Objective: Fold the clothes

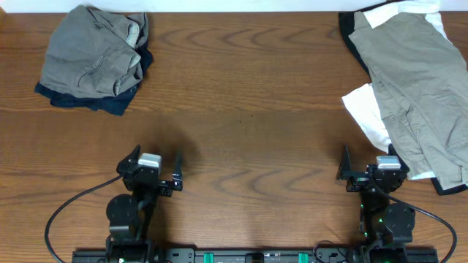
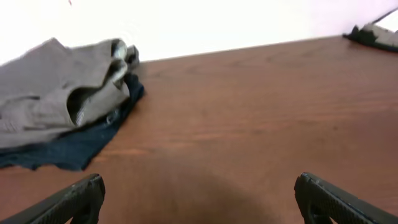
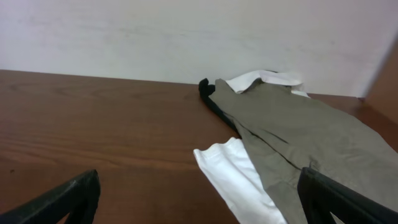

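The left tool [image 1: 156, 155] sits low in the left half of the overhead frame. Its two black fingers [image 2: 68, 202] are spread wide apart, with only bare wood between them. In the left wrist view they stand at the two bottom corners. The right tool [image 1: 369, 158] sits low in the right half of the overhead frame, its fingers likewise wide apart and holding nothing. In the right wrist view there is one at each bottom corner. Both tools are over the brown wood-grain counter [image 1: 248, 109].

Well apart from the left tool, in the upper left corner of the overhead frame, lies a folded pair of mid-grey woven shorts [image 1: 91, 51]. It rests on a folded navy cloth garment [image 1: 102, 104], which shows along the stack's lower and right edges. In the left wrist view this stack fills the left side, grey on top and navy poking out beneath.

Near the right tool, along the right side of the overhead frame, lies a loose heap. A khaki-grey woven garment [image 1: 417, 80] spreads from the upper right down to the lower right. Under it a white cloth [image 1: 369, 113] sticks out at the heap's left edge and at the top. A black garment [image 1: 345, 33] shows as a thin edge at the heap's upper left and again at the lower right. The heap's lower edge lies just beside the right tool; whether they touch cannot be told.
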